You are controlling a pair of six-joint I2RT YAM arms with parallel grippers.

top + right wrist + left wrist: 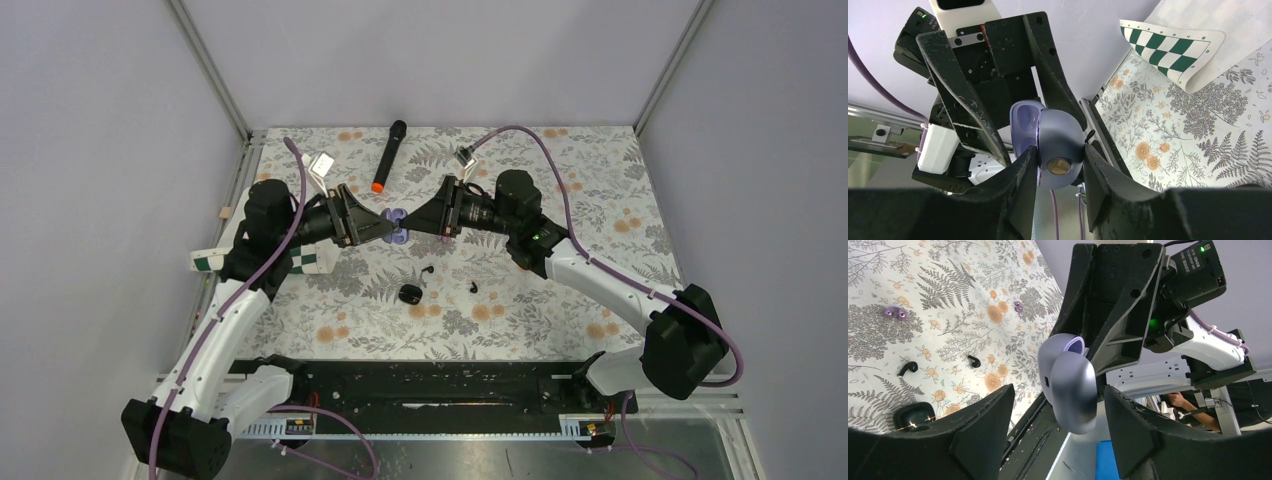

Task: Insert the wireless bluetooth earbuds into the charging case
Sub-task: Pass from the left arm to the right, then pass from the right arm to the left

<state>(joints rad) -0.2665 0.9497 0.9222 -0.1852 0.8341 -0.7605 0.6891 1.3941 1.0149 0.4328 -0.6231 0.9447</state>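
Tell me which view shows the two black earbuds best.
The left wrist view: both black earbuds lie apart on the floral mat, stems visible. The top view shows tiny specks; the right wrist view shows neither.

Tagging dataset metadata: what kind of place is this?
Probably a lab robot test cell, not a home: plain panel walls on aluminium posts, a black mounting rail along the near edge, and a checkerboard card at the edge of the flower-print table cover.
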